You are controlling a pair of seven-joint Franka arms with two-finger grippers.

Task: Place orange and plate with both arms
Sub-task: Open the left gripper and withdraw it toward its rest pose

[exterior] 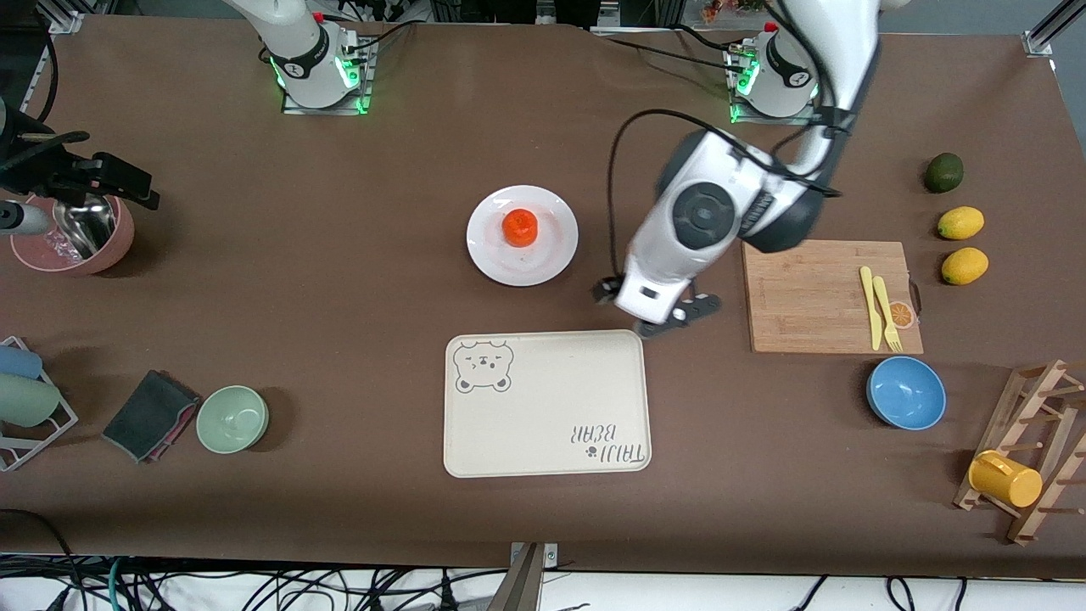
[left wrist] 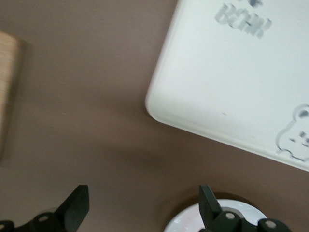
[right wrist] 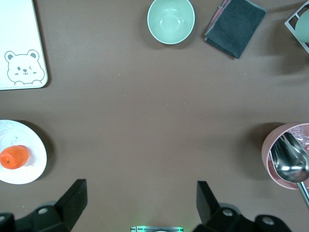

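The glossy white plate [exterior: 523,235] at frame centre carries the dimpled orange [exterior: 520,227]. The left end effector [exterior: 655,312], fingers apart, hovers over bare brown worktop [exterior: 339,288] between bear-print tray [exterior: 547,403] and bamboo board [exterior: 831,295]. The right end effector [right wrist: 140,205] is spread open high over the worktop.

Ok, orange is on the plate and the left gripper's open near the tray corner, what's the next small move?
Probably slide the left gripper away from the plate. Its fingers are open over bare table between the tray and cutting board, holding nothing; the orange already rests on the plate. The right gripper waits.
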